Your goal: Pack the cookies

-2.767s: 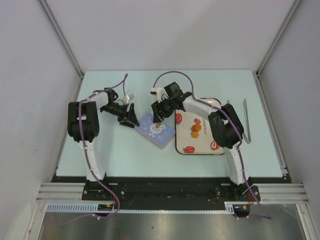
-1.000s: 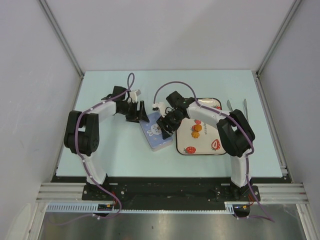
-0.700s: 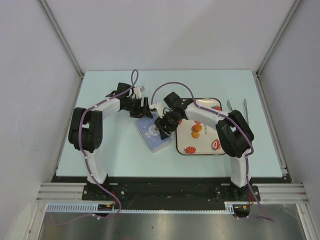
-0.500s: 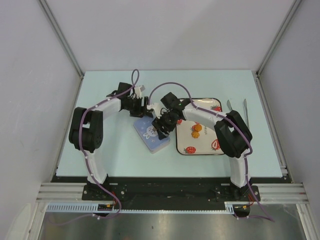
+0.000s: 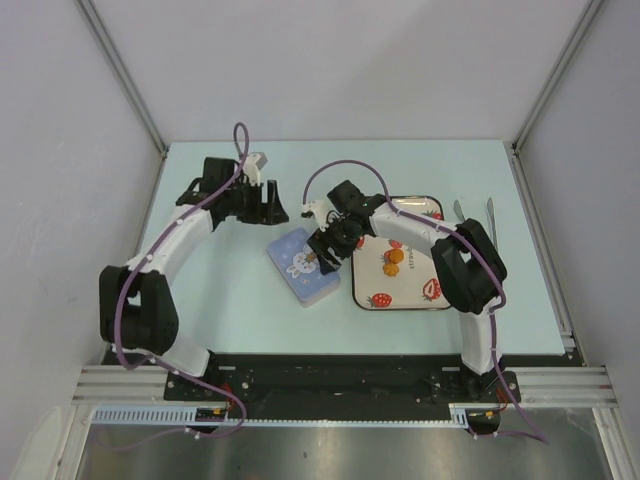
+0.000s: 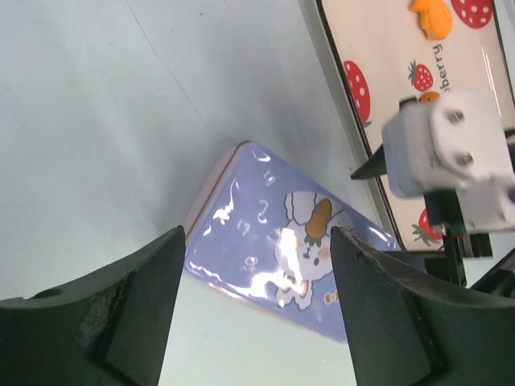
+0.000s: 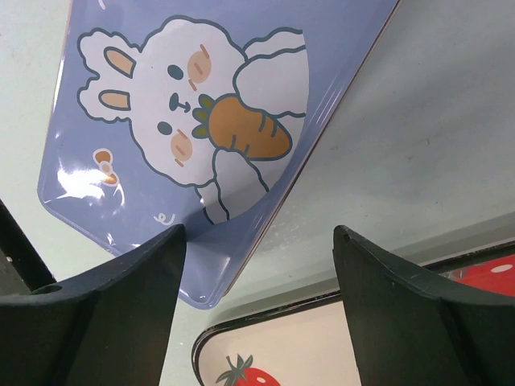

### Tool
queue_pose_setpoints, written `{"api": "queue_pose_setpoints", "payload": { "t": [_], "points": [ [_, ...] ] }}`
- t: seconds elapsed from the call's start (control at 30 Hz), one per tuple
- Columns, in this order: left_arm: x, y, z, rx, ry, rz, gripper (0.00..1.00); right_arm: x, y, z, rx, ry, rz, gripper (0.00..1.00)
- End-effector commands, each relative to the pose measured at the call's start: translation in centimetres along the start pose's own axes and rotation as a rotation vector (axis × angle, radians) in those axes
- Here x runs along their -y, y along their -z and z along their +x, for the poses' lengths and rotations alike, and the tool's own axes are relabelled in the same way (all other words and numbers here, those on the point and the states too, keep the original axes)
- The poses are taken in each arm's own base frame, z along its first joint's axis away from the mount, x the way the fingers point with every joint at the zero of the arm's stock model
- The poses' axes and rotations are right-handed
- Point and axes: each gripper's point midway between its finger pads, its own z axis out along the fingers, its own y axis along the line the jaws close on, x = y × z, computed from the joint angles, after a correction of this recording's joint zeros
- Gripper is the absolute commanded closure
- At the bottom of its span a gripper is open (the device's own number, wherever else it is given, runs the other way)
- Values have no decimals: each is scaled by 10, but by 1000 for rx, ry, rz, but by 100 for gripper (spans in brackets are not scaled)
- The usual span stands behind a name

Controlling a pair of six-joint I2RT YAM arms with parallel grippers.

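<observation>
Two orange cookies (image 5: 392, 261) lie on the strawberry-print tray (image 5: 425, 232); one shows in the left wrist view (image 6: 433, 16) on the tray (image 6: 378, 40). The black and green cookies are out of view. A blue tin with a rabbit picture (image 5: 300, 268) lies left of the tray. My right gripper (image 5: 322, 252) is open just above the tin's right edge; its view shows the tin (image 7: 185, 121) and the tray's corner (image 7: 322, 346) below its gripper (image 7: 257, 237). My left gripper (image 5: 272, 206) is open and empty, behind the tin (image 6: 273, 273), its gripper (image 6: 257, 241) off the tin.
Metal tongs (image 5: 492, 240) lie on the table right of the tray. The right gripper's white body (image 6: 451, 161) shows in the left wrist view over the tray's edge. Grey walls stand close on three sides.
The tin slid left and turned, away from the tray. My left gripper reached the tin's far edge, then drew back to the far left. My right gripper stays over the tin.
</observation>
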Motion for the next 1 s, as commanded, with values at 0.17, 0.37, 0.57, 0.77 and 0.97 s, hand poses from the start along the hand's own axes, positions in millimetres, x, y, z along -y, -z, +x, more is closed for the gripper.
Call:
{"api": "queue_pose_setpoints", "payload": {
  "t": [0.17,0.37,0.57,0.77,0.97],
  "points": [
    [-6,24,70,-132,-27,-33,22,1,21,-1,12,46,7,18],
    [-9,7,99,-201,25,5,22,-18,24,8,-10,69,-105,18],
    [-12,-10,115,-247,75,37,23,-40,22,17,-45,103,-185,18],
    [-15,-25,118,-263,99,48,23,-53,16,22,-69,131,-207,18],
    [-8,-41,107,-238,101,76,23,-62,14,24,-82,162,-209,18]
  ]
}}
